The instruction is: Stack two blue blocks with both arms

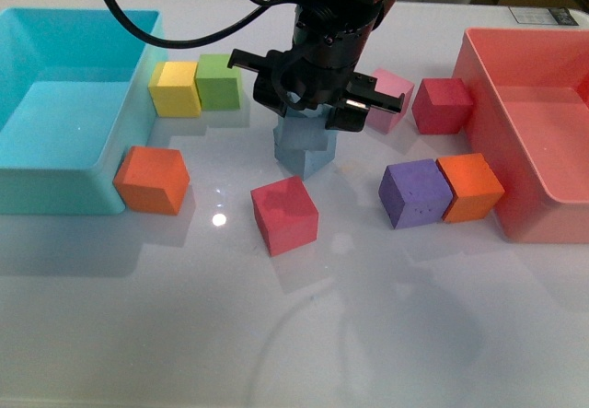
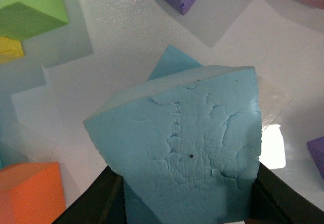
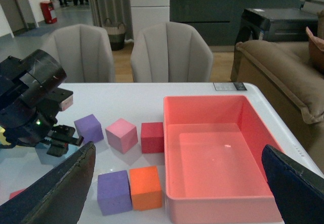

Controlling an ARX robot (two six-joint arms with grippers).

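Blue block (image 2: 187,143) sits clamped in left claw (image 1: 309,104), above second blue block (image 1: 304,152).

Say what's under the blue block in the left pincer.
Another blue block; one top corner shows past the held block in the left pincer. Its remaining top, and any contact, is hidden.

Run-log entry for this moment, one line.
left hand: shut on upper light-blue foam cube | beneath: lower light-blue foam cube, contact unclear | right hand: open, empty

Nothing legible anywhere, folks: one small black-and-white printed sticker (image 3: 230,86) sits on the far edge of the white worktop (image 3: 147,96), far too tiny to read.
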